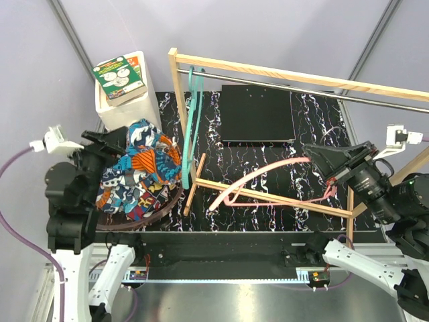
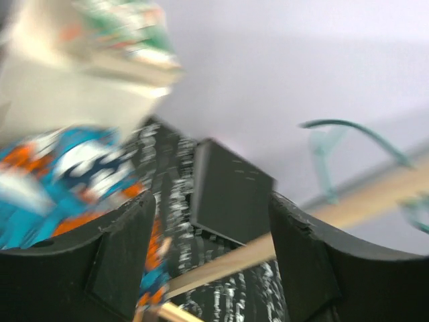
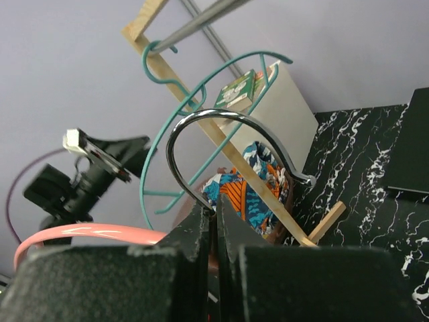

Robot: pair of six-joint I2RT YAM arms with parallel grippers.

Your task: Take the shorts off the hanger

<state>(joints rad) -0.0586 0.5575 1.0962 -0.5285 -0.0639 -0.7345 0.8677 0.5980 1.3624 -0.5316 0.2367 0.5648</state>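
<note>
Neighbouring shorts [image 1: 143, 173]: box [image 1: 127, 111], rack [image 1: 179, 100], pink hanger [image 1: 268, 170]

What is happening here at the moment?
The shorts lie heaped in a basket at the left, off any hanger. The left gripper hangs open by them, holding nothing. The right gripper is shut on a bare pink hanger over the table. Teal hangers hang empty on the rack.

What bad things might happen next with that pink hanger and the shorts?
The right gripper pinches only the thin metal hook of the pink hanger, so it might twist or slip out. The hanger crosses the bottom bar of the wooden rack and may snag there. The open left gripper is close to the heaped shorts and might drag them off the basket.
</note>
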